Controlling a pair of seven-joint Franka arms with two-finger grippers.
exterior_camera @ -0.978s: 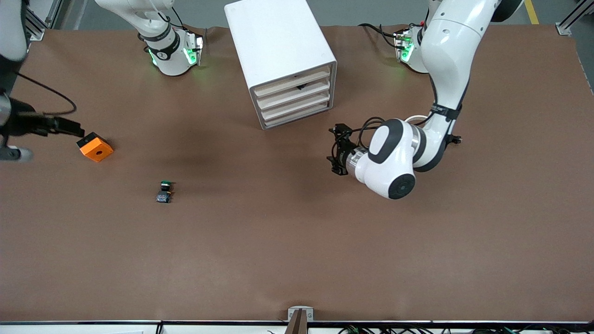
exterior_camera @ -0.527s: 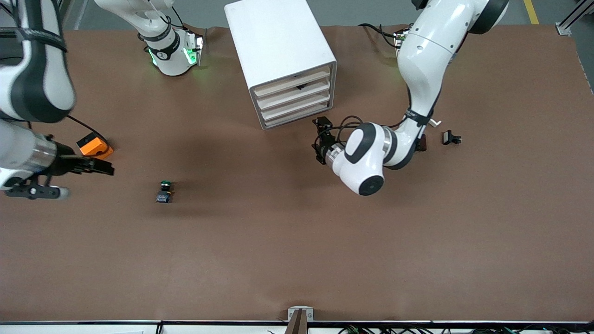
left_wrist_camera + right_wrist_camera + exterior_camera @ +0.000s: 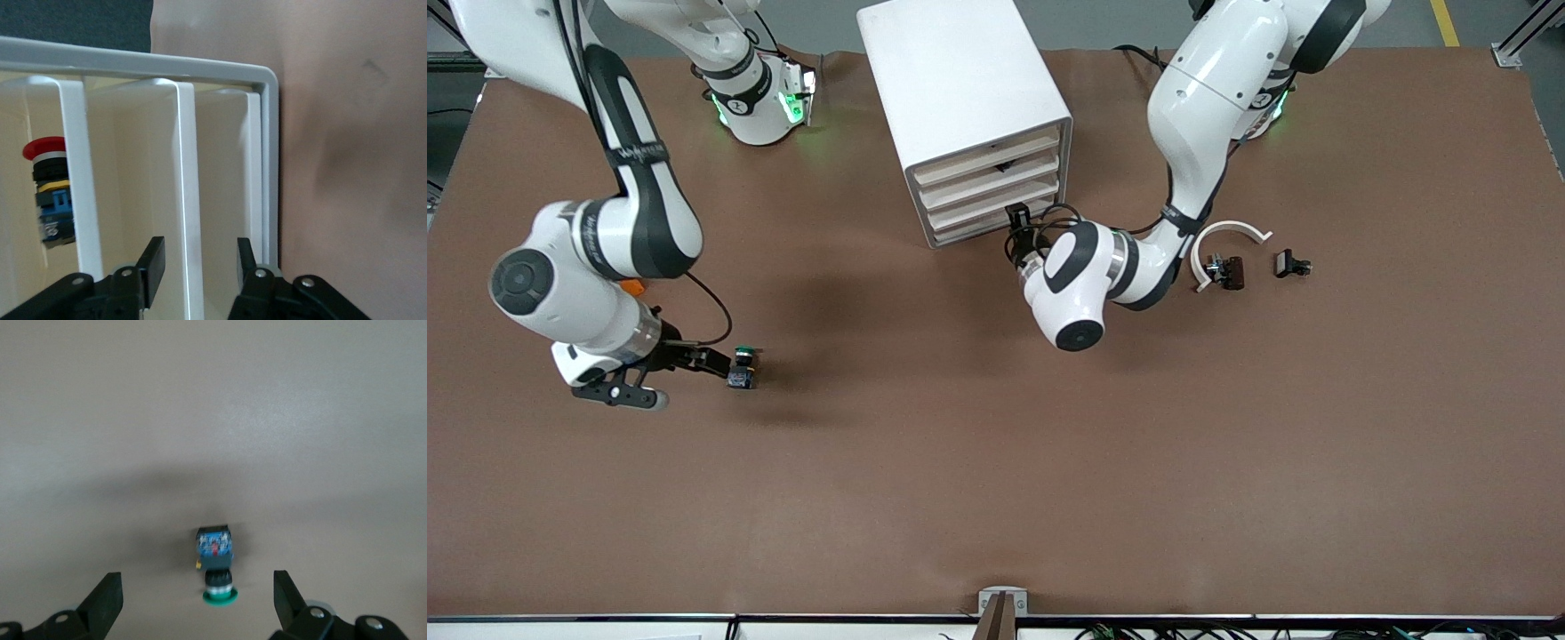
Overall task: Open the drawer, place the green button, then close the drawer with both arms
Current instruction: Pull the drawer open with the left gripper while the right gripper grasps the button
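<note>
The white cabinet (image 3: 960, 71) stands toward the arms' side of the table, all four beige drawers shut. The drawer (image 3: 983, 205) is third from the top. My left gripper (image 3: 1016, 218) is partly closed right in front of the lower drawers. In the left wrist view its fingers straddle a white rib between two drawer fronts (image 3: 137, 167), gripper (image 3: 198, 257). The button (image 3: 740, 366), green cap and dark blue body, lies on its side on the table. My right gripper (image 3: 713, 363) is open and above it. In the right wrist view the button (image 3: 217, 567) lies between the spread fingers, gripper (image 3: 198, 600).
An orange cube (image 3: 633, 286) peeks out under the right arm's forearm. A white arc (image 3: 1227, 233) and small black parts (image 3: 1227, 269) lie toward the left arm's end. A red-capped switch (image 3: 47, 193) shows inside an upper drawer.
My right arm has swung in from the table's end past the orange cube to the button. My left gripper has moved up to the cabinet's lower drawers, uncovering the white arc.
</note>
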